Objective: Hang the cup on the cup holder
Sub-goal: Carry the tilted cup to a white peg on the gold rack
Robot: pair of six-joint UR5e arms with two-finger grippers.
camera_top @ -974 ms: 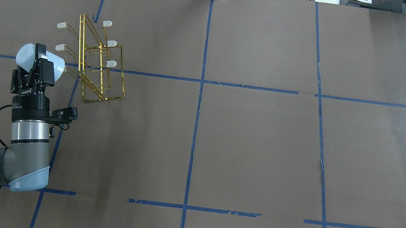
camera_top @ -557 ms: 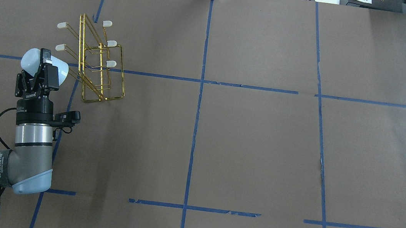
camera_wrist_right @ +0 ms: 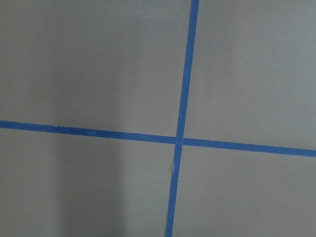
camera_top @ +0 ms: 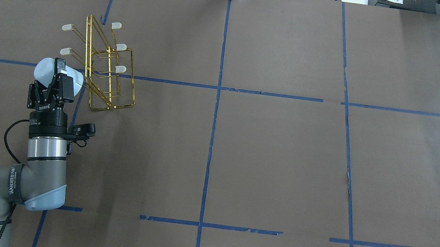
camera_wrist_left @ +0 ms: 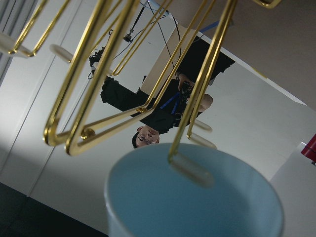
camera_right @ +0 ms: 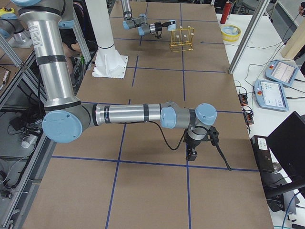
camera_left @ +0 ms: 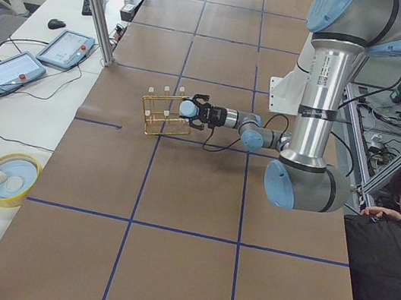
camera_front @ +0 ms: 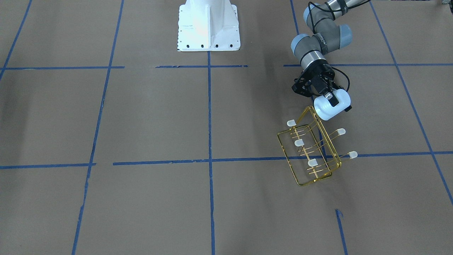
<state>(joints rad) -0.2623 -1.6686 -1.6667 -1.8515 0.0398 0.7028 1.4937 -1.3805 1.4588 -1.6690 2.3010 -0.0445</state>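
The table (camera_top: 275,155), papered brown and crossed by blue tape lines, fills the overhead view. The left arm (camera_top: 43,160) comes in at the lower left of that view and reaches up toward the upper left. The right arm (camera_right: 124,114) shows clearly only in the right side view, stretched low across the middle of the frame, well apart from the task's things. The right gripper (camera_right: 192,153) points down at the paper, and whether it is wide or narrow cannot be told from there.

The cup holder (camera_top: 108,72) stands in the upper left of the overhead view, its gold frame leaning and its prongs sticking out to both sides. The cup (camera_top: 46,70) lies on its side just left of the holder's lower end, off the table, mouth turned toward the wire. The left gripper (camera_top: 57,78) is clamped across it, a finger on either side of the wall.

In the left wrist view the cup's rim fills the bottom of the frame, and one prong cap (camera_wrist_left: 190,170) sits right over the mouth — whether it is inside cannot be told.
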